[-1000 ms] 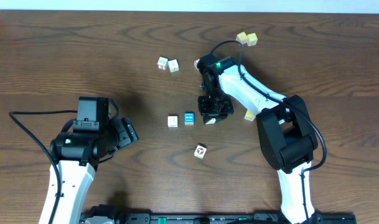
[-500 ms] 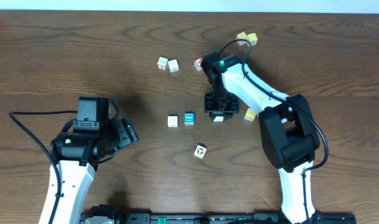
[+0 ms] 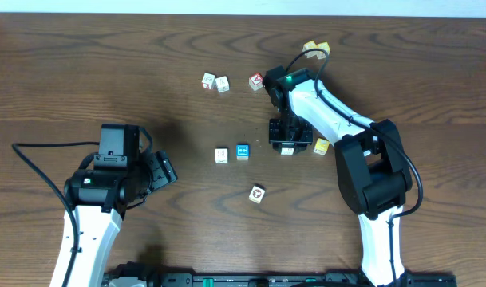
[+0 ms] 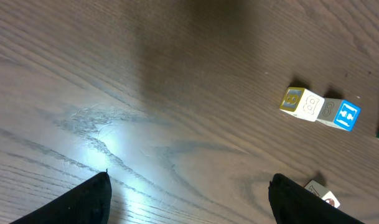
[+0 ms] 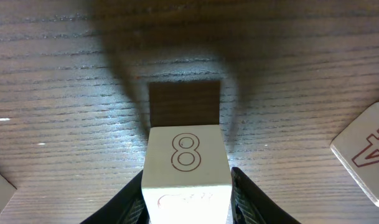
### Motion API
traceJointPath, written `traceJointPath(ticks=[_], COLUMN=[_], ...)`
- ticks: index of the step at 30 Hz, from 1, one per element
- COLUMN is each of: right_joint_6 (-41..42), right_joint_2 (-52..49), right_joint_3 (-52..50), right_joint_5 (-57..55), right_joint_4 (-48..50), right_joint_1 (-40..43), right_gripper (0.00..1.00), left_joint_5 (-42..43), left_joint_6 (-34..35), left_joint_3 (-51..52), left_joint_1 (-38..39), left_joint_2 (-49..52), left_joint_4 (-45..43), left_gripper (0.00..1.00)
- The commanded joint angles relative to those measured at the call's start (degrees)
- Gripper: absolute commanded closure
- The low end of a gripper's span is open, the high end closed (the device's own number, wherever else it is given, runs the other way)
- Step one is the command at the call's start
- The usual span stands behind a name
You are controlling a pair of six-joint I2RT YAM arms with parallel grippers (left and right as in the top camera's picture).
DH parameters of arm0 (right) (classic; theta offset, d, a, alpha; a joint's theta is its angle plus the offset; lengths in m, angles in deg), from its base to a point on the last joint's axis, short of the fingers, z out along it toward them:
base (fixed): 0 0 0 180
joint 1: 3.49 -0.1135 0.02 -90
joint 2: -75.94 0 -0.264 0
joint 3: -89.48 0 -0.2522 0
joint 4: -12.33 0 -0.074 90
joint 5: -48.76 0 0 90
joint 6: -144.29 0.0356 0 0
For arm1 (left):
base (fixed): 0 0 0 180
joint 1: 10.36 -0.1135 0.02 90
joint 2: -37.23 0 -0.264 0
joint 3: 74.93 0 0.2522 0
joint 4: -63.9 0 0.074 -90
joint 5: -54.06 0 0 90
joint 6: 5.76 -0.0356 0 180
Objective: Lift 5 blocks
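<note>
Five small blocks lie mid-table. A white block [image 3: 221,155] [image 4: 301,102] and a blue block [image 3: 243,151] [image 4: 340,114] sit side by side. The block with a red-and-black mark [image 3: 257,193] lies nearer the front. A yellow block [image 3: 321,147] sits to the right. My right gripper [image 3: 289,143] [image 5: 187,202] points down, its fingers opening on both sides of a cream block printed "8" [image 5: 186,165] [image 3: 287,150], low over the wood. My left gripper [image 3: 164,170] [image 4: 189,199] is wide open over bare table to the left of the blocks.
Two white cubes [image 3: 208,80] [image 3: 223,84] and a red-topped cube [image 3: 256,80] lie behind the blocks. A pale yellow-green pair [image 3: 315,49] sits at the back right. A cube face marked "4" [image 5: 366,155] is close on the right gripper's right side.
My right gripper has carried the "8" block to the right, away from the blue block and toward the yellow one. The left arm has not moved.
</note>
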Motion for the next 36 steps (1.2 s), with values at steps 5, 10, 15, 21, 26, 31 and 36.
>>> traceJointPath(ticks=[5, 10, 15, 21, 26, 31, 36], right_joint_6=[0.4, -3.7, -8.2, -10.2, -11.6, -11.4, -10.3], right_joint_2=[0.0, 0.1, 0.1, 0.1, 1.0, 1.7, 3.6], right_joint_3=[1.0, 4.8, 12.7, 22.6, 23.5, 23.1, 23.1], right_joint_5=[0.3, 2.3, 4.1, 3.7, 2.7, 0.4, -1.9], right_joint_4=[-0.5, -3.2, -9.0, -18.3, -25.0, -26.3, -28.7], right_joint_1=[1.2, 3.0, 5.4, 10.1, 13.7, 14.7, 14.7], right_gripper=[0.55, 0.50, 0.11, 0.07, 0.07, 0.01, 0.01], left_joint_5=[-0.3, -0.3, -0.3, -0.3, -0.3, -0.3, -0.3], left_joint_6=[0.5, 0.5, 0.5, 0.5, 0.5, 0.5, 0.5], left_joint_3=[-0.9, -0.9, -0.9, -0.9, -0.9, -0.9, -0.9], left_joint_1=[-0.3, -0.3, -0.3, -0.3, -0.3, -0.3, -0.3], left_joint_2=[0.3, 0.3, 0.3, 0.3, 0.3, 0.3, 0.3], left_joint_4=[0.2, 0.2, 0.2, 0.1, 0.2, 0.2, 0.2], left_gripper=[0.19, 0.19, 0.19, 0.19, 0.19, 0.19, 0.19])
